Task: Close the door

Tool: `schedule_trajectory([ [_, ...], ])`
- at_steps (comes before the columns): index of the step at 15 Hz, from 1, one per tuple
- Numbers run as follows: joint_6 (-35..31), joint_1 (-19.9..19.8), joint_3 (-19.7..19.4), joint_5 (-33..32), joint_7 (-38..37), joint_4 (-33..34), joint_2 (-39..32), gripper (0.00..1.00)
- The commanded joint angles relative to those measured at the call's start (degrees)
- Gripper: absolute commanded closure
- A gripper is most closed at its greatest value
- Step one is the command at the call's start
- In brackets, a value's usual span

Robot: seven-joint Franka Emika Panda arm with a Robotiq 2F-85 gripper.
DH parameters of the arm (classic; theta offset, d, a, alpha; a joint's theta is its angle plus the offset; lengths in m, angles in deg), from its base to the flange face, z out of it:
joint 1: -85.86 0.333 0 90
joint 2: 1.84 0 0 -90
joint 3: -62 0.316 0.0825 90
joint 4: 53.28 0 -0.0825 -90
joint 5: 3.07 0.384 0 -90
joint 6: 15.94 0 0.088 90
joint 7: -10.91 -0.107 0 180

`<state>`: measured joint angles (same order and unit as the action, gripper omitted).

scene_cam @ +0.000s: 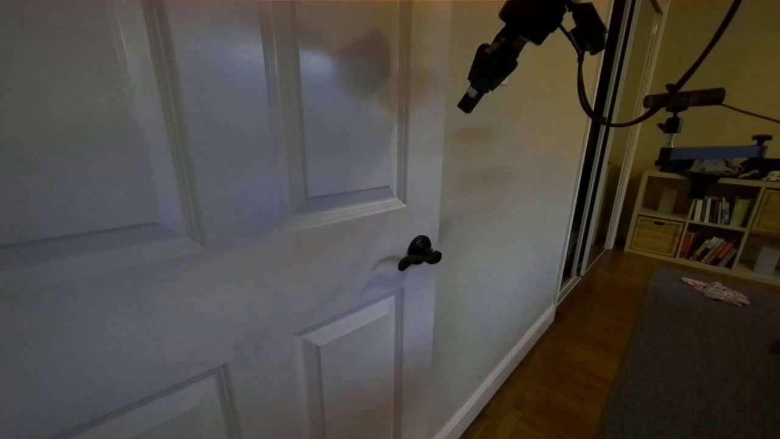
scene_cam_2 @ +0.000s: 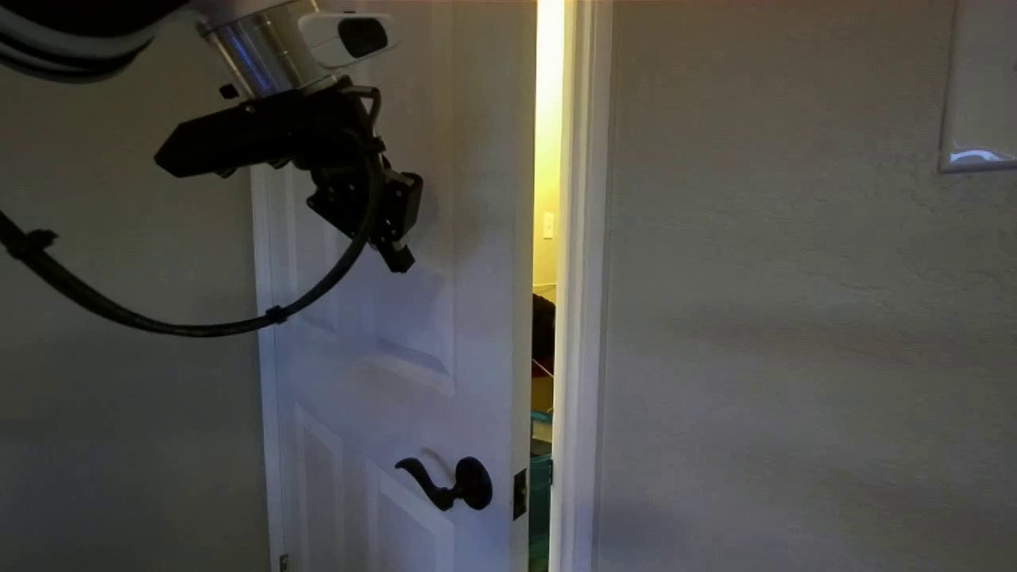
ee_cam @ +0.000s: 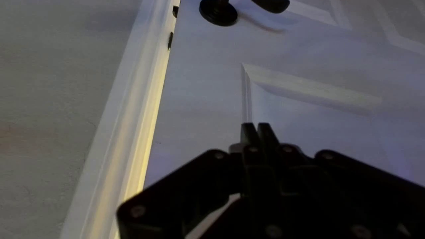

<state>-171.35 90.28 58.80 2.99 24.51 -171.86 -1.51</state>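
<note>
The white panelled door (scene_cam: 244,274) is ajar. In an exterior view the door (scene_cam_2: 493,318) stands apart from its frame, with a lit gap beside its latch edge. Its black lever handle (scene_cam: 420,253) shows in both exterior views, below the gripper, and also in the wrist view (ee_cam: 219,12) at the top. My black gripper (scene_cam: 467,102) is raised above handle height; in an exterior view it (scene_cam_2: 401,260) appears in front of the door's upper panels. In the wrist view the fingertips (ee_cam: 256,127) are together with nothing held, pointing toward the door (ee_cam: 199,99). I cannot tell whether they touch it.
The white door frame (scene_cam_2: 584,318) and a cream wall (scene_cam_2: 794,334) stand beside the latch edge. A black cable (scene_cam_2: 199,327) hangs from the arm. A cube shelf (scene_cam: 655,210), a camera on a stand (scene_cam: 685,99) and a dark mat (scene_cam: 676,366) lie farther off.
</note>
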Motion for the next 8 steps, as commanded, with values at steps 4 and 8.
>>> schedule_trajectory([
  [4,-0.3,-0.8,0.7,2.0,6.5,8.1,-7.4,0.91],
  [8,0.6,-2.0,0.6,3.8,8.8,11.5,-11.8,0.91],
])
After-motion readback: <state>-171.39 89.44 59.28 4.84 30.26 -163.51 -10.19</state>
